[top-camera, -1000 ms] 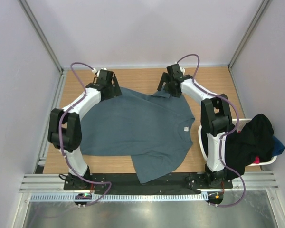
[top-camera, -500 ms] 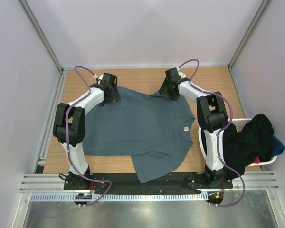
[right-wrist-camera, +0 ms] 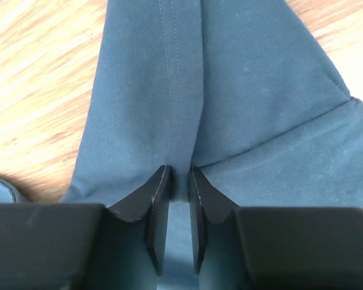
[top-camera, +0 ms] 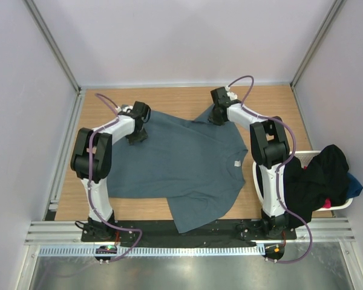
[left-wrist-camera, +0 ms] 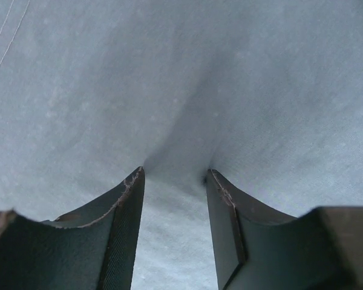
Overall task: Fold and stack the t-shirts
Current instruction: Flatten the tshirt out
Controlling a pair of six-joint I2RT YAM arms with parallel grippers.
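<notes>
Overhead, a slate blue-grey t-shirt [top-camera: 181, 163] lies spread flat across a wooden table [top-camera: 272, 103], filling most of the space between two white and black robot arms. One part of the shirt reaches the near edge of the table, between the arm bases. A small white label [top-camera: 236, 164] shows on the cloth towards the right arm's side.

Both arms reach to the far side of the shirt. The left gripper [top-camera: 136, 125] is down on the shirt's far left corner. Seen from its wrist camera, its two dark fingers [left-wrist-camera: 124, 223] stand partly apart with their tips pressed into the cloth. A soft ridge of fabric is gathered between them, not yet clamped.

The right gripper [top-camera: 216, 115] is down on the far right part of the shirt, where a point of cloth sticks out over bare wood. From its wrist camera, the jaws are drawn almost together, pinching a narrow fold of the shirt. A double line of stitching [right-wrist-camera: 172, 72] runs down that fold to the fingertips.

At the right edge of the table sits a white laundry basket [top-camera: 256, 175]. A black garment [top-camera: 317, 175] is heaped over it, with a bit of blue cloth [top-camera: 354, 185] and a speck of red cloth [top-camera: 327, 203] showing beside it. Purple cables [top-camera: 242, 78] loop along both arms.
</notes>
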